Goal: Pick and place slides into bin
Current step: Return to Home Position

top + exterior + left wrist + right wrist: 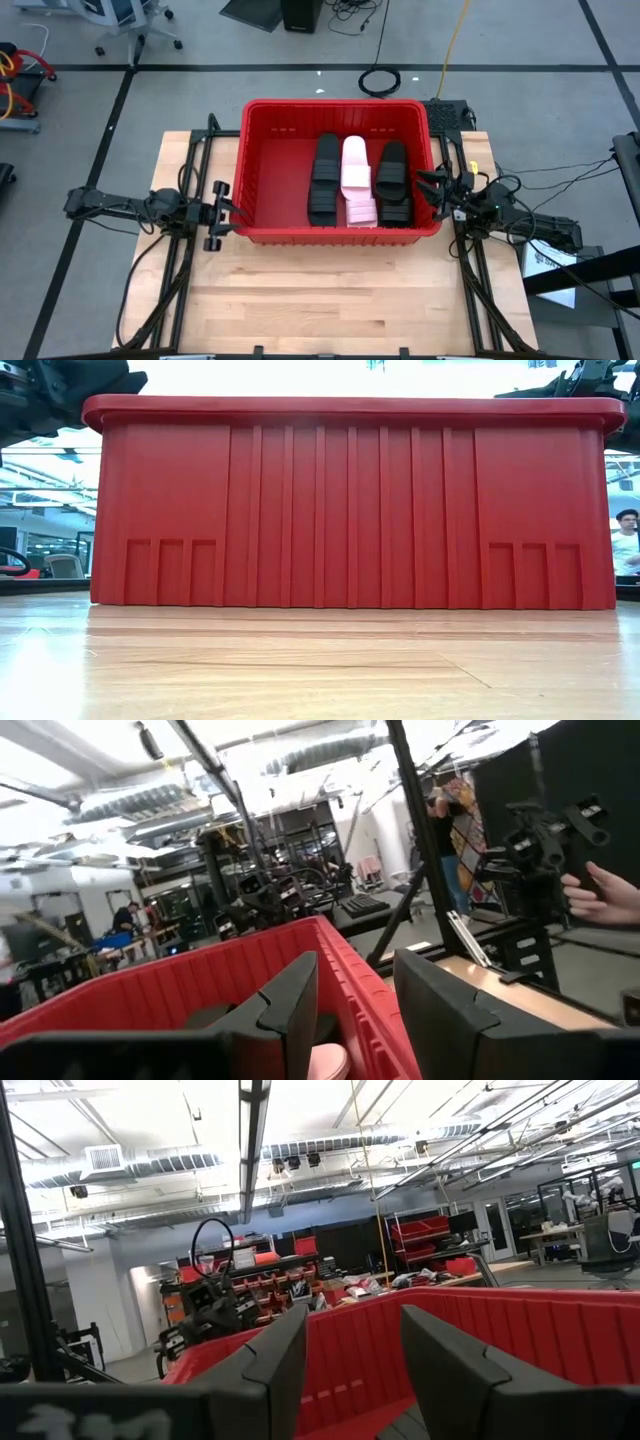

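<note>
The red bin (262, 168) stands on the far middle of the wooden table. Several slides lie inside it on its floor: black ones on the left (325, 180), pale pink ones in the middle (356, 180), and black ones on the right (393, 185). My left gripper (231, 212) is open and empty, level with the rim just outside the bin's left wall; its fingers show in the left wrist view (355, 1010). My right gripper (431, 190) is open and empty at the bin's right wall, and also shows in the right wrist view (350, 1365).
The bin's near wall (350, 510) fills the low view, with bare tabletop (330, 300) in front of it. A person's hand (600, 895) shows beyond the table's right side. Another person (628, 545) sits in the room behind.
</note>
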You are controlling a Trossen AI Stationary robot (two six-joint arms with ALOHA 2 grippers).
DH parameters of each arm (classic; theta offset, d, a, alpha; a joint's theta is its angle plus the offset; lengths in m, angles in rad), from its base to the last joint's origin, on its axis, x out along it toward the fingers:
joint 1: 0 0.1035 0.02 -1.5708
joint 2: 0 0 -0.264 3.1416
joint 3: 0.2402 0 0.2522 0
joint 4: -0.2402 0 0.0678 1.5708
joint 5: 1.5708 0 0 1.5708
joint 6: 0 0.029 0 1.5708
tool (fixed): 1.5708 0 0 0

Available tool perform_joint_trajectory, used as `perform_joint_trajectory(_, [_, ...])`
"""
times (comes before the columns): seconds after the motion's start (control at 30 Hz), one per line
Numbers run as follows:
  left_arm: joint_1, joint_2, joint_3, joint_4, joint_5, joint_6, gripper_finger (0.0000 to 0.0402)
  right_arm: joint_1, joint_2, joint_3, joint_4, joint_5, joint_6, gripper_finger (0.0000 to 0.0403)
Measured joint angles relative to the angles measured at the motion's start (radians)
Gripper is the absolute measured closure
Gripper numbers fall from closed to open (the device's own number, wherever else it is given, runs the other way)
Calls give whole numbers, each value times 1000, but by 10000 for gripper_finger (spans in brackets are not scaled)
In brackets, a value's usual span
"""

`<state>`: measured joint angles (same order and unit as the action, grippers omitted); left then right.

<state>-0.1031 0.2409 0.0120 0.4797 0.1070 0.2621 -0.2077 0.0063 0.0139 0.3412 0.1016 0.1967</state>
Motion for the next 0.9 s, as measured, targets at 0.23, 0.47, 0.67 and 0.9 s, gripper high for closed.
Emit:
perform_joint_trajectory(0.23, [0, 0, 1, -1, -23, -6, 261, 0, 0, 0, -1, 0, 0, 252])
perform_joint_trajectory(0.47, [1, 0, 1, -3, -24, -46, 261, 0, 0, 0, -1, 0, 0, 252])
perform_joint_trajectory(0.67, [1, 0, 0, -4, -24, -56, 261, 0, 1, 0, 4, 0, -50, 252])
perform_joint_trajectory(0.9, [1, 0, 0, -4, -24, -58, 261, 0, 2, 0, 55, 1, -130, 252])
